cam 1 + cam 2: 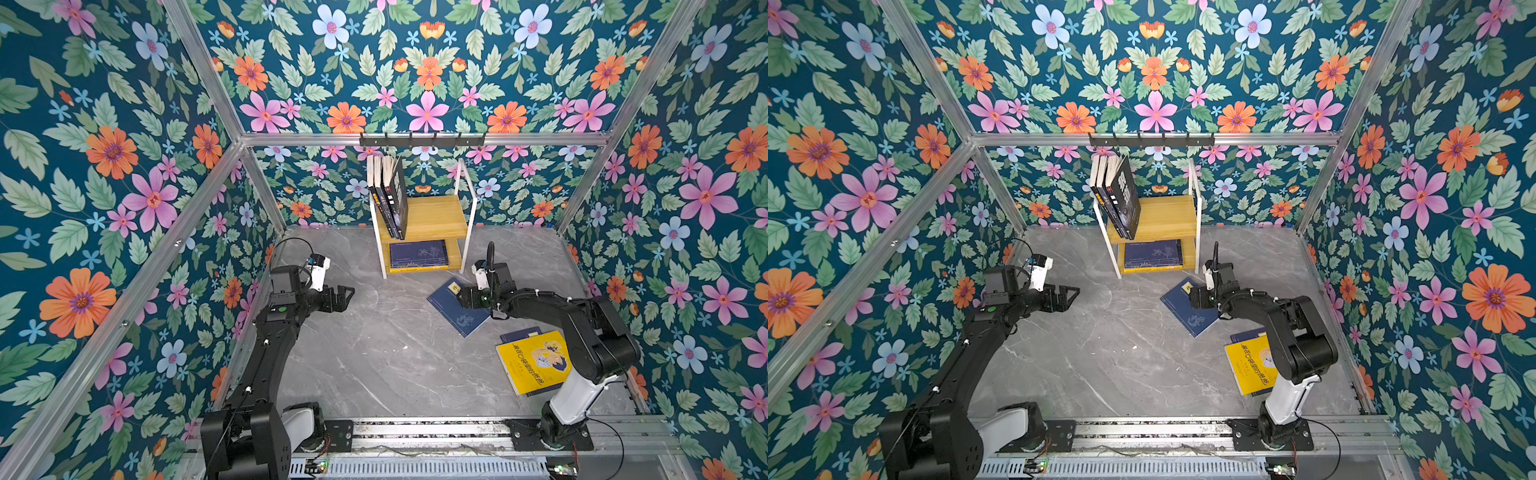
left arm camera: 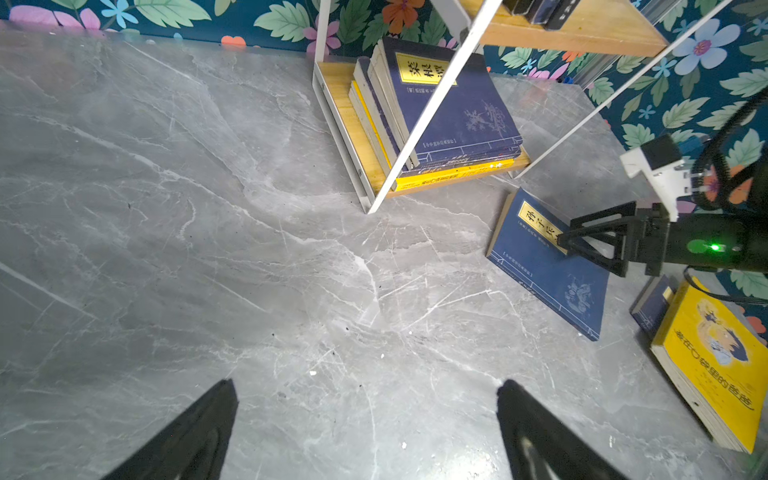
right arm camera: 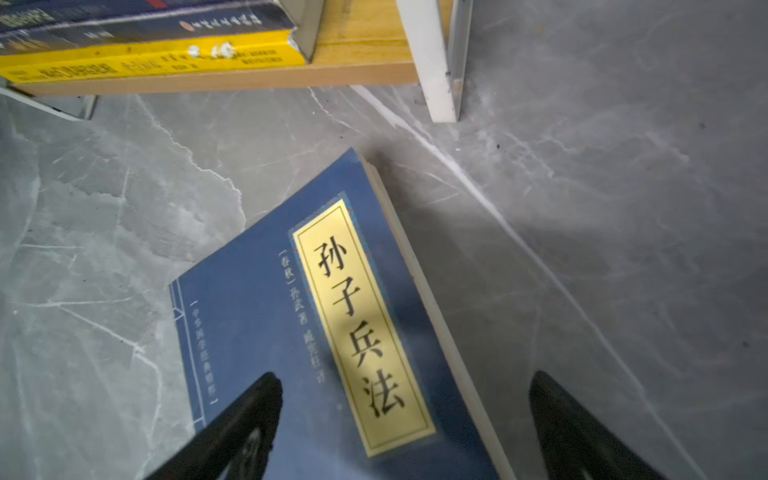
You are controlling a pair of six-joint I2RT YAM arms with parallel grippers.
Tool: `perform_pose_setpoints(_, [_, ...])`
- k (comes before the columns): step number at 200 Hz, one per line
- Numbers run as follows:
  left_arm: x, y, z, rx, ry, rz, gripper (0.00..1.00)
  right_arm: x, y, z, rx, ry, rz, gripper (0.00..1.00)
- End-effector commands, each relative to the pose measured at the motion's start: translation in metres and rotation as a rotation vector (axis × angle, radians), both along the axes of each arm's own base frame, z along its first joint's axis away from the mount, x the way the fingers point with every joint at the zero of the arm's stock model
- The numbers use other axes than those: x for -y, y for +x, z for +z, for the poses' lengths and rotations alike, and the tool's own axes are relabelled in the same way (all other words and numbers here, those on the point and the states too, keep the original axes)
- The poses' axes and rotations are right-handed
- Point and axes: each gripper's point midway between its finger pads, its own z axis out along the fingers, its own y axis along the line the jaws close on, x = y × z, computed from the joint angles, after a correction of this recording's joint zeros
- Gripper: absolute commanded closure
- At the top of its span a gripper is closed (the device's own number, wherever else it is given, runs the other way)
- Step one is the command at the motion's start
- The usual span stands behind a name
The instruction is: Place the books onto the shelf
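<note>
The shelf (image 1: 436, 216) stands at the back middle in both top views. Three dark books (image 1: 392, 195) lean upright at the left of its upper board. A flat stack topped by a navy book (image 1: 417, 254) fills the lower board. Another navy book (image 1: 457, 316) with a yellow title label (image 3: 361, 324) lies on the table before the shelf. My right gripper (image 3: 405, 382) hangs open low over its labelled end, one finger over the cover and one past the page edge. A yellow book (image 1: 534, 361) lies on a navy one (image 1: 521, 333) at the right. My left gripper (image 1: 347, 293) is open and empty over bare table.
A black hook rail (image 1: 422, 140) runs along the back wall above the shelf. Floral walls with aluminium posts (image 1: 582, 195) close in three sides. The arms' base rail (image 1: 415, 432) lies along the front edge. Grey marble table (image 1: 374, 353) stretches between the arms.
</note>
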Motion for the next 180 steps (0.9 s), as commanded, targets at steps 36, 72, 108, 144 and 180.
perform_pose_setpoints(36, [0.005, 0.0, 0.004, 0.024, -0.01, -0.035, 0.0, -0.033, 0.003, 0.001, 0.065, 0.065, 0.09, 0.12])
perform_pose_setpoints(72, [0.01, 0.002, 0.003, 0.013, -0.013, -0.051, 0.01, -0.076, -0.019, -0.002, 0.1, 0.065, 0.218, 0.13])
perform_pose_setpoints(108, [0.026, -0.005, -0.016, -0.025, -0.008, -0.115, 0.02, -0.12, -0.039, -0.01, 0.097, 0.101, 0.302, 0.14])
perform_pose_setpoints(144, [0.046, -0.011, -0.039, -0.067, 0.032, -0.177, 0.03, -0.148, -0.047, 0.001, 0.119, 0.08, 0.331, 0.14])
perform_pose_setpoints(180, [0.066, -0.014, -0.063, -0.13, 0.047, -0.226, 0.0, -0.119, -0.051, 0.025, 0.127, 0.046, 0.184, 0.11])
